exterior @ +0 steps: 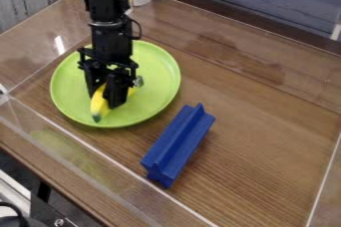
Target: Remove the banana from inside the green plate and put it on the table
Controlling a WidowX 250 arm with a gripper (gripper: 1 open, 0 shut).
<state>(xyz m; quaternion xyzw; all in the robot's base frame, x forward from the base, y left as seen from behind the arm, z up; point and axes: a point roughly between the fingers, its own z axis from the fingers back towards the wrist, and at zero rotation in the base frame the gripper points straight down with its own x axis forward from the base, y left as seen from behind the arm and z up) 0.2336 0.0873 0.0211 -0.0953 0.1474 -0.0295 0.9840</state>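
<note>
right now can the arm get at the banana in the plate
Probably yes: the claw is already down over the banana in the green plate, apparently shut on it, and nothing blocks it; the blue block lies apart.

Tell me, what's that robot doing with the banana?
The black robot arm is reaching down into the big round lime-green plastic plate. Its gripper has its jaws shut on the small yellow toy banana, which is not yet lifted out of the plate. A blue plastic block lies beside the plate on the shiny reddish-brown wooden table, untouched.
</note>
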